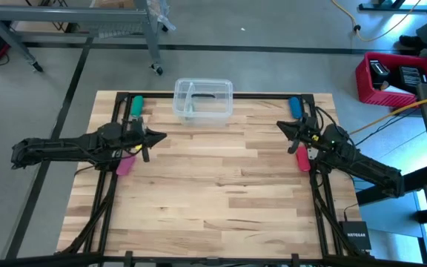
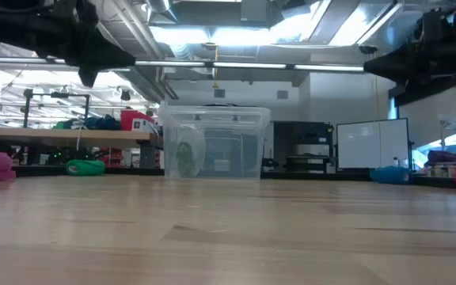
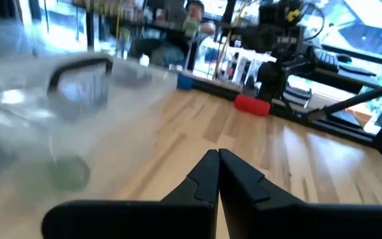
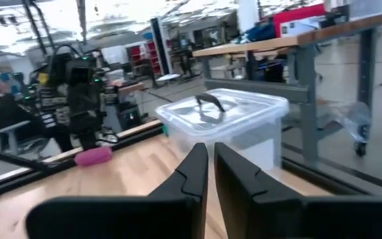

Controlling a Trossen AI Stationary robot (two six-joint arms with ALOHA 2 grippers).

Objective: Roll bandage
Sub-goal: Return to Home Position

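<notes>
A green bundle (image 2: 187, 154), which seems to be the bandage, shows through the wall of a clear lidded box (image 1: 202, 99) at the table's far middle. In the left wrist view it is a green blur (image 3: 68, 171). My left gripper (image 1: 161, 136) hangs shut above the table's left part, level and pointing toward the right, with nothing between its fingers (image 3: 217, 154). My right gripper (image 1: 279, 124) hangs shut above the right part, level and pointing toward the box (image 4: 224, 119). It holds nothing (image 4: 211, 147).
A small green cylinder (image 1: 136, 107) and a pink one (image 1: 124, 165) lie by the left arm. A blue one (image 1: 295, 107) and a red one (image 1: 302, 157) lie by the right arm. Bare wooden table (image 1: 213, 193) stretches between the arms and toward the near edge.
</notes>
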